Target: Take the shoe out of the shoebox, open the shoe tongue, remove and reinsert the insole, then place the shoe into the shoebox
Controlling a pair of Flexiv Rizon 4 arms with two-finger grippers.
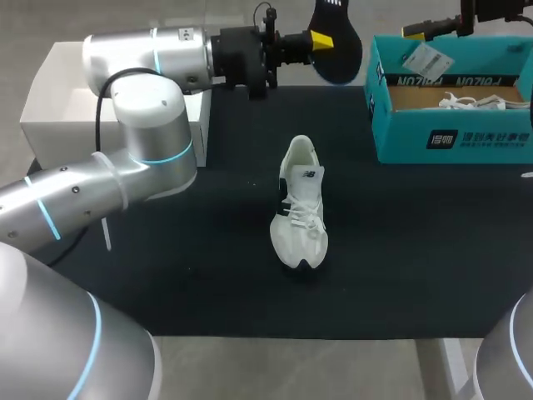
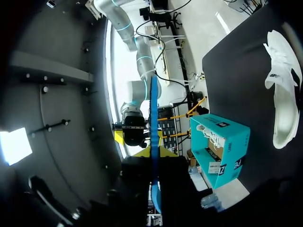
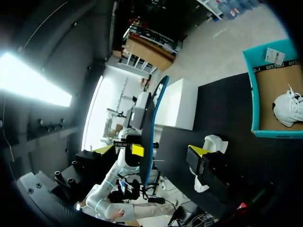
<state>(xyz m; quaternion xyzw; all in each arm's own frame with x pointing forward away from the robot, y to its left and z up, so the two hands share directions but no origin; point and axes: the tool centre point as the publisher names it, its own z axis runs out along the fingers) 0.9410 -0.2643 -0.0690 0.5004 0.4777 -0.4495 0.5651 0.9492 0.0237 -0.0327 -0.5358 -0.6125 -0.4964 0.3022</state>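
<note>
Your left gripper (image 1: 321, 40) pinches the dark insole (image 1: 340, 50) by its edge and holds it in the air over the table's far side. The white shoe (image 1: 300, 204) stands mid-table, apart from the shoebox (image 1: 450, 142). Your right gripper (image 1: 416, 32) has its fingers spread and holds nothing. The insole is probably light, thin and floppy, so grip it near the heel. The shoe may slide, so steady it at the heel collar.
</note>
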